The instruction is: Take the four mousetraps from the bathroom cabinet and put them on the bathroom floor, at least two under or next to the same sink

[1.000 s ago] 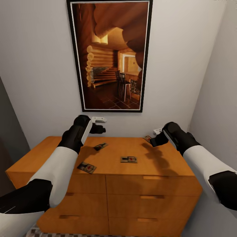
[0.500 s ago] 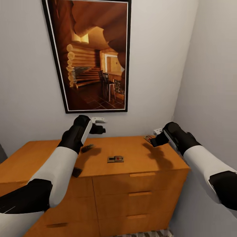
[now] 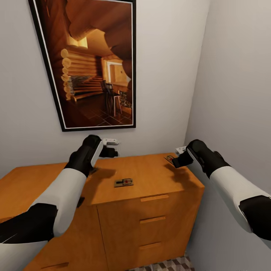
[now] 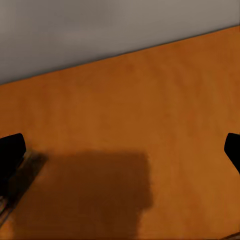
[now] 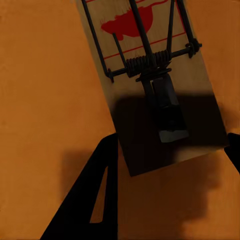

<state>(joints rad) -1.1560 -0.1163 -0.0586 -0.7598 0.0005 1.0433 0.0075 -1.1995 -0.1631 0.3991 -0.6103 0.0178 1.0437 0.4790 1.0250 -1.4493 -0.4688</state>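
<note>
The cabinet (image 3: 150,177) stands against the wall in a corner, below a framed picture (image 3: 94,64). One mousetrap (image 3: 124,183) lies flat near the middle of the cabinet top, well apart from both hands. A second mousetrap (image 3: 169,158) is held above the back right of the top, in the right hand (image 3: 180,155).

In the right wrist view this second mousetrap (image 5: 155,80) is held above the orange wood, with its spring, wire bar and red print showing. The dark fingers (image 5: 87,200) sit at either side of its near end, closed on its edges, and the mousetrap is grasped.

The left hand (image 3: 113,147) hovers above the back of the cabinet top, near the wall. In the left wrist view its fingertips (image 4: 10,152) stand far apart over bare wood (image 4: 150,110), released and empty.

A strip of patterned floor (image 3: 165,264) shows at the foot of the cabinet.
</note>
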